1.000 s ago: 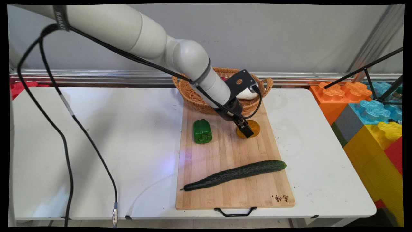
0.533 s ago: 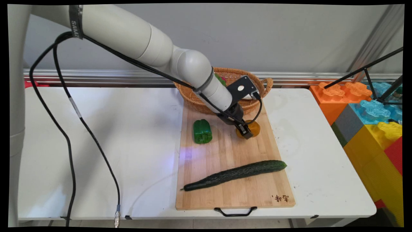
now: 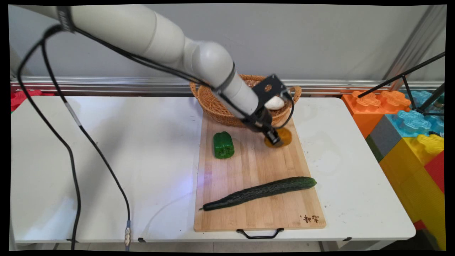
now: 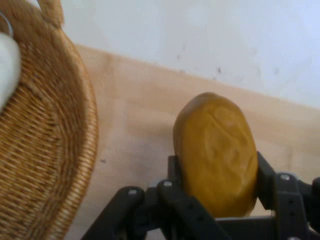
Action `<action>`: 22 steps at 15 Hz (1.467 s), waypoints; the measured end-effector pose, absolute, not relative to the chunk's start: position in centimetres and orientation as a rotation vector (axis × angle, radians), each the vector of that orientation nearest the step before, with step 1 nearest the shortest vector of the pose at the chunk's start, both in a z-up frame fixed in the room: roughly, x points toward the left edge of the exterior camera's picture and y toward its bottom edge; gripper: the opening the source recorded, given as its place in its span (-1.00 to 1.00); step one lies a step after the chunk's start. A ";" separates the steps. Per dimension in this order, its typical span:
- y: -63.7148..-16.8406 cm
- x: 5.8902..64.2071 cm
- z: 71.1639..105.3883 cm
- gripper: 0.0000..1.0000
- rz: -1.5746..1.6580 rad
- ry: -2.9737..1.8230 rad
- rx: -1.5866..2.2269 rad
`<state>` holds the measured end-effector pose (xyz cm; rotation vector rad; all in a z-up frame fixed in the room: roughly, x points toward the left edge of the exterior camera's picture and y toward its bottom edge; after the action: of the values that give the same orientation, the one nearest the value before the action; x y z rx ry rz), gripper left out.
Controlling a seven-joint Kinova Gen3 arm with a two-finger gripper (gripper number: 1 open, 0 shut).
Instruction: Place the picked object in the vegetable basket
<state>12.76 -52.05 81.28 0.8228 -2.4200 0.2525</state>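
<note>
the orange-brown rounded piece (image 4: 216, 152) sits clamped between the two fingers of the pincer (image 3: 273, 138), its long axis running up out of the grip. it hangs over the far part of the wooden board (image 3: 256, 209), just at 6 o'clock of the wicker basket (image 3: 213, 106). a green pepper (image 3: 223, 144) lies at 9 o'clock from it, a cucumber (image 3: 259, 192) at 6 o'clock, well apart. the hand view alone shows the grip; the main view alone shows the pepper and cucumber.
</note>
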 end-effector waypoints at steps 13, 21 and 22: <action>-59.0 21.8 90.9 -1.00 0.539 -2.327 1.064; -63.7 26.0 86.2 -1.00 0.571 -2.346 1.172; -64.2 26.3 85.6 -1.00 0.569 -2.351 1.180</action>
<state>26.34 -64.19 85.59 1.1797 -2.3509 0.5694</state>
